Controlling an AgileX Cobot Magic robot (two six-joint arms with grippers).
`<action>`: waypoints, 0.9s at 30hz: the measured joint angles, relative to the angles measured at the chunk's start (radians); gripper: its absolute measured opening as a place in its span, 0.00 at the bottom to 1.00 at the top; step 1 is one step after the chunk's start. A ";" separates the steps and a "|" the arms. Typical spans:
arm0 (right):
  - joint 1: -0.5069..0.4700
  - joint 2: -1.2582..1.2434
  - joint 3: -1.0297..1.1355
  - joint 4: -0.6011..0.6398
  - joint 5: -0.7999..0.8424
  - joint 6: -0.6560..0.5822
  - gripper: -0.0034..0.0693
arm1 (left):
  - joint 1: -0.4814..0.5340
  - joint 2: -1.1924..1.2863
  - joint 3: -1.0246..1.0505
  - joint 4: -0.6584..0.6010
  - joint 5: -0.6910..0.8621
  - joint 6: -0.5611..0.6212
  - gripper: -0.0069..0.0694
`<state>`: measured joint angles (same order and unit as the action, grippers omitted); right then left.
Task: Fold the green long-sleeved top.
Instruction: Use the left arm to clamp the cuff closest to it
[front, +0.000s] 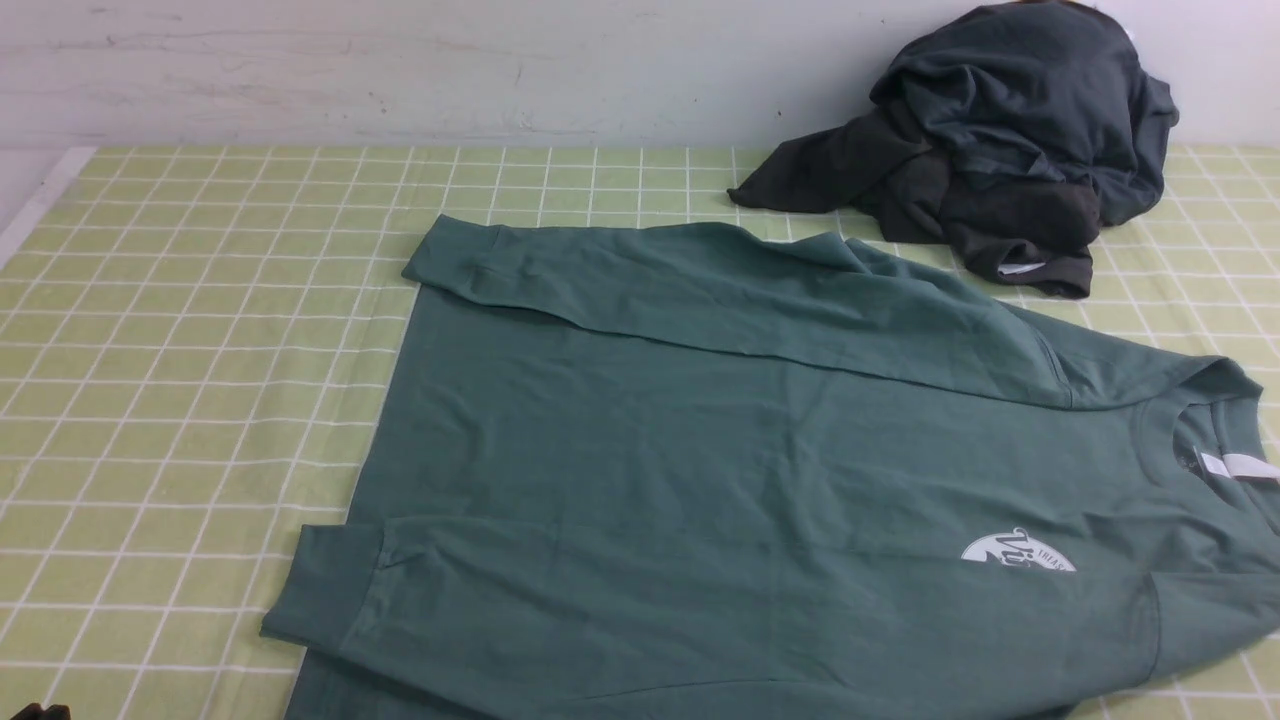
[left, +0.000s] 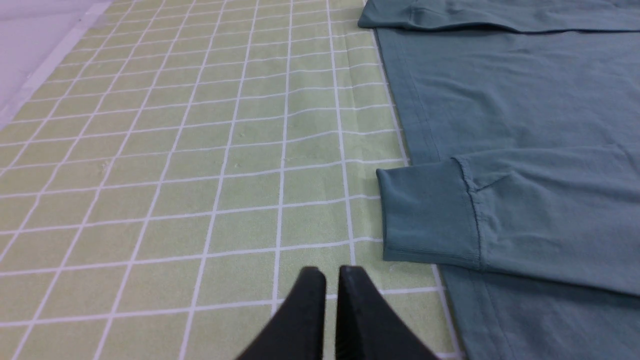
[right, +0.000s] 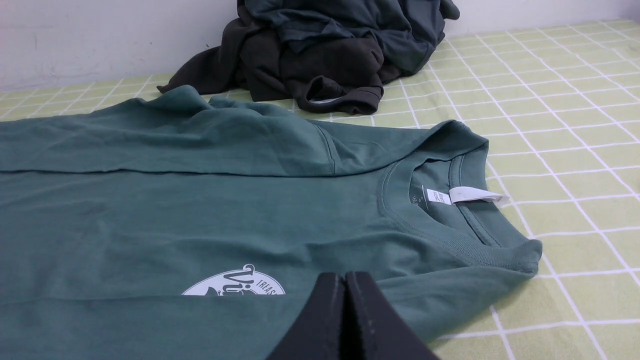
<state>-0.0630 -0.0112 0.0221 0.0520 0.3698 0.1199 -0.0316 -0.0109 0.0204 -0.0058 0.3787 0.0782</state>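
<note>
The green long-sleeved top (front: 720, 450) lies flat on the checked table, neck to the right, hem to the left. Both sleeves are folded across the body; the far cuff (front: 450, 265) and the near cuff (front: 320, 590) lie at the left. The white logo (front: 1018, 553) and neck label (front: 1235, 467) show at the right. My left gripper (left: 325, 272) is shut and empty above the cloth beside the near cuff (left: 427, 215). My right gripper (right: 345, 276) is shut and empty in front of the top's near side, short of the logo (right: 235, 285) and collar (right: 450, 240).
A heap of dark charcoal-grey garments (front: 1000, 150) lies at the back right against the wall, just behind the top; it also shows in the right wrist view (right: 325, 55). The green checked tablecloth (front: 180, 350) shows bare on the left. The table's left edge (front: 35, 205) is white.
</note>
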 joint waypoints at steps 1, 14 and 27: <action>0.000 0.000 0.000 0.000 0.000 0.000 0.03 | 0.000 0.000 0.000 0.006 -0.003 0.001 0.13; 0.000 0.000 0.000 0.003 -0.003 0.008 0.03 | 0.000 0.000 0.002 0.006 -0.013 0.002 0.13; 0.000 0.000 0.006 0.056 -0.738 0.022 0.03 | 0.000 0.000 0.011 -0.007 -0.648 -0.004 0.13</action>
<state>-0.0630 -0.0112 0.0286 0.1082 -0.3677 0.1415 -0.0316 -0.0109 0.0310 -0.0128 -0.2691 0.0743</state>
